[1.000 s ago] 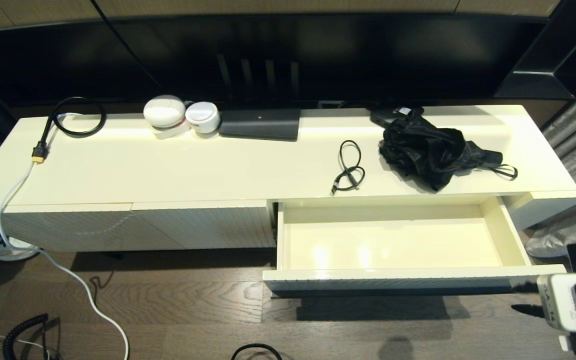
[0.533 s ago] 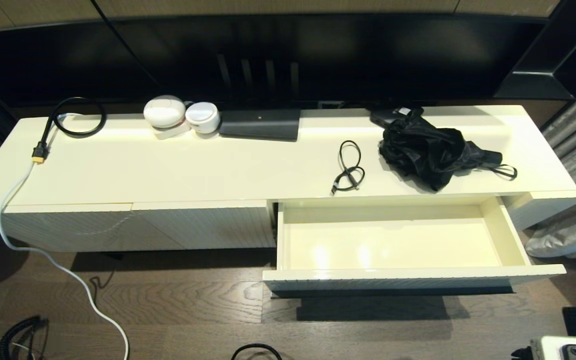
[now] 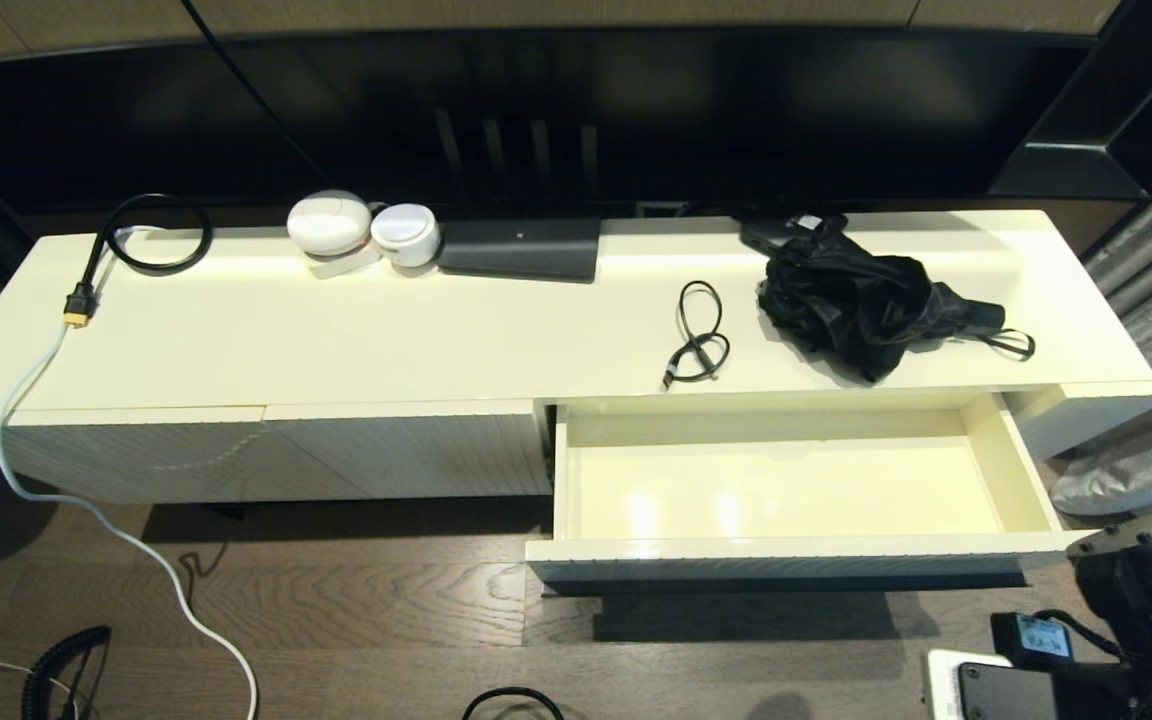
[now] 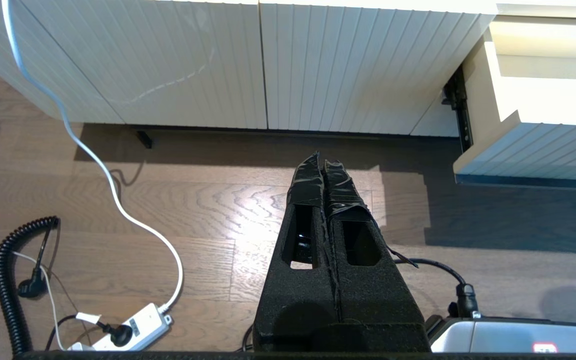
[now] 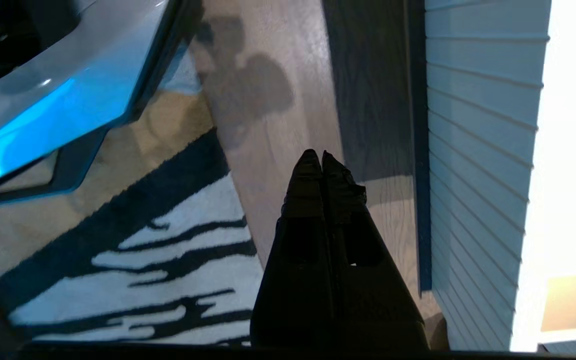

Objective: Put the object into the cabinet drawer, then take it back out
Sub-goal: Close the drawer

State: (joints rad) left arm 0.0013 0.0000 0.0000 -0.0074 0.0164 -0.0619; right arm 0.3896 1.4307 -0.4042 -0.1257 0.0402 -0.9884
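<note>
Just lowered and closed, the right pincer (image 5: 322,162) hangs beside the open, bare cabinet drawer (image 3: 981,440), with the black bundle (image 3: 866,295) still on the counter (image 3: 386,340) beyond.

Glossy cream cabinet over matt wood-grain floor

The cabinet top (image 3: 436,340) and the cabinet drawer (image 3: 786,490) interior look smooth and glossy, catching light; the drawer front is ribbed. The black bag (image 3: 866,300) looks like crumpled, slightly shiny cloth. The floor (image 3: 386,610) is dark grained wood; both grippers' fingers (image 4: 313,185) are wrapped in matt black tape.
</note>
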